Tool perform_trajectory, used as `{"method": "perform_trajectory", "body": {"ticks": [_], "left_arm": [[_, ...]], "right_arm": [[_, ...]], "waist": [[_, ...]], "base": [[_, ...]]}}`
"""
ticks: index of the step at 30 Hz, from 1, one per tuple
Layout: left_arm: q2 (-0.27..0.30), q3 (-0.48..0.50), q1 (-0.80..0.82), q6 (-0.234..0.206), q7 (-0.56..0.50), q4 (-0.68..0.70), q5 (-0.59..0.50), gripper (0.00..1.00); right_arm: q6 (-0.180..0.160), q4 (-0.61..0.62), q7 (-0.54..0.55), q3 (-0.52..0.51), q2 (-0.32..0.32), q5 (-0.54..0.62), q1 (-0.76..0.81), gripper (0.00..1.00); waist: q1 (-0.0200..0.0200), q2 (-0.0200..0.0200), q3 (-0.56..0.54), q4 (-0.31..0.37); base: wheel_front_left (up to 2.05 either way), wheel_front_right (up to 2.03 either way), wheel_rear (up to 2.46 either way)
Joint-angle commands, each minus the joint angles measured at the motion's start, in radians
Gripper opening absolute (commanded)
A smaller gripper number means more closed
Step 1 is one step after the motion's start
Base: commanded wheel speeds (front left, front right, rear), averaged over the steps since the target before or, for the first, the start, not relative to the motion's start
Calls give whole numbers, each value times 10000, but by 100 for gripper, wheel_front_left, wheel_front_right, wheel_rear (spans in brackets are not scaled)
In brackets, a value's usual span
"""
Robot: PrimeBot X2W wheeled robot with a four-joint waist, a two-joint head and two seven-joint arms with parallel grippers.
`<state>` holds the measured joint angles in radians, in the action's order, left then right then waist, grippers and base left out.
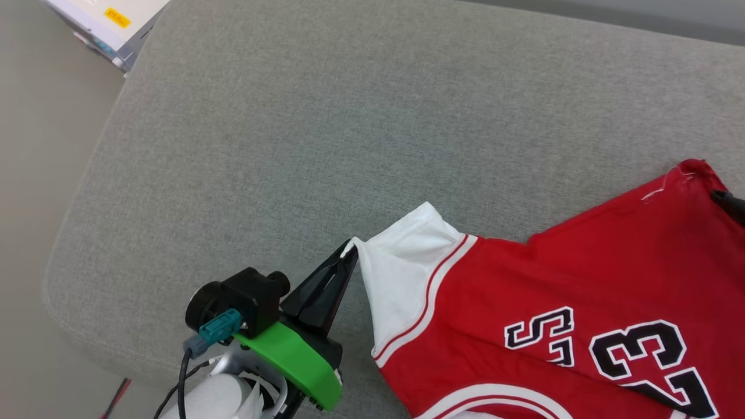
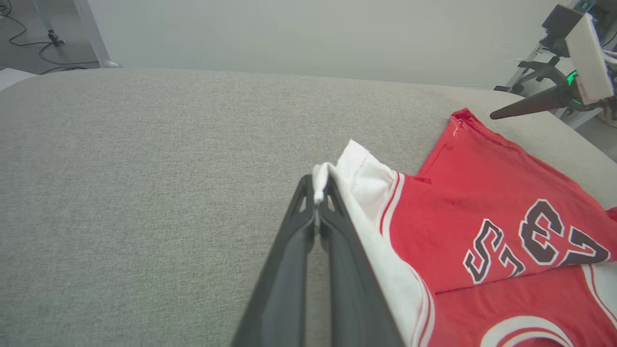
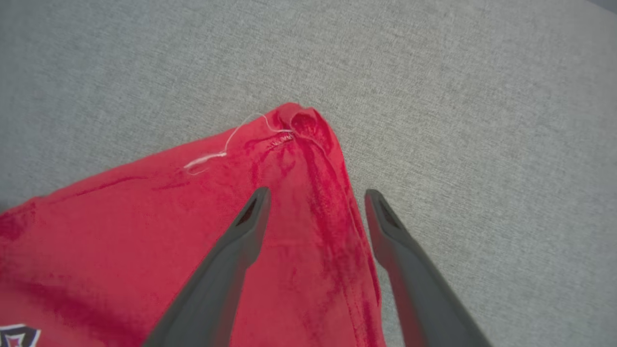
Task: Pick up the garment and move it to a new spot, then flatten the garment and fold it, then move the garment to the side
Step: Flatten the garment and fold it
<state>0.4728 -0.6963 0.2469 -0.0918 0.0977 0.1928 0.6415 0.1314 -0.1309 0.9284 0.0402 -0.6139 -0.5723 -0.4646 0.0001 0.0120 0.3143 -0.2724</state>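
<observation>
Garment (image 1: 553, 273), red jersey: 1.
White sleeve (image 1: 401, 262), head view: 1.
Black numerals (image 1: 646, 349) outlined in white: 2, reading "23".
Loose white thread (image 3: 212, 156) at a red corner: 1.
Grippers: 2, being left gripper (image 1: 348, 251) and right gripper (image 3: 318, 195).
Dark fingers (image 3: 217, 279): 2 per gripper.
Grey upholstered cushion (image 1: 291, 116): 1.
Pale item with yellow label (image 1: 110, 20), far left: 1.
</observation>
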Motion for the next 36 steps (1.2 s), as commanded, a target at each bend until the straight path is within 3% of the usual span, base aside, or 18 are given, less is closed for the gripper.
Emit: {"method": "perform_trajectory", "body": {"ticks": [1,14,15,16,17,25,36], "left_arm": [[-59,-5,204,61,99,24,-150,0],[-218,-159,359,123,235,-90,-206,0],[-206,-158,362,116,233,-92,-208,0],[-195,-156,366,112,228,-93,-206,0],[-180,-150,375,108,219,-92,-202,0],[-19,-47,396,24,164,-145,-164,0],[539,479,200,-361,126,279,-29,0]], "right_arm": [[-7,-203,-64,78,-75,124,-266,100],[-7,-1671,-584,821,13,397,-576,100],[-7,-1745,-603,918,27,368,-551,88],[-7,-1792,-633,986,29,346,-542,51],[-7,-1826,-701,1076,21,326,-549,0],[-7,-2080,-2305,1337,17,52,-1003,0],[-7,-1745,-4803,1654,-325,-722,-1264,0]], "waist": [[-1,-120,598,-602],[-1,-120,950,-901],[-1,-120,956,-894],[-1,-120,958,-886],[-1,-120,959,-875],[-1,-120,501,-626],[-1,-120,-1025,300]], "base": [[0,0,0],[0,0,0],[0,0,0],[0,0,0],[0,0,0],[0,0,0],[0,0,0]]}}
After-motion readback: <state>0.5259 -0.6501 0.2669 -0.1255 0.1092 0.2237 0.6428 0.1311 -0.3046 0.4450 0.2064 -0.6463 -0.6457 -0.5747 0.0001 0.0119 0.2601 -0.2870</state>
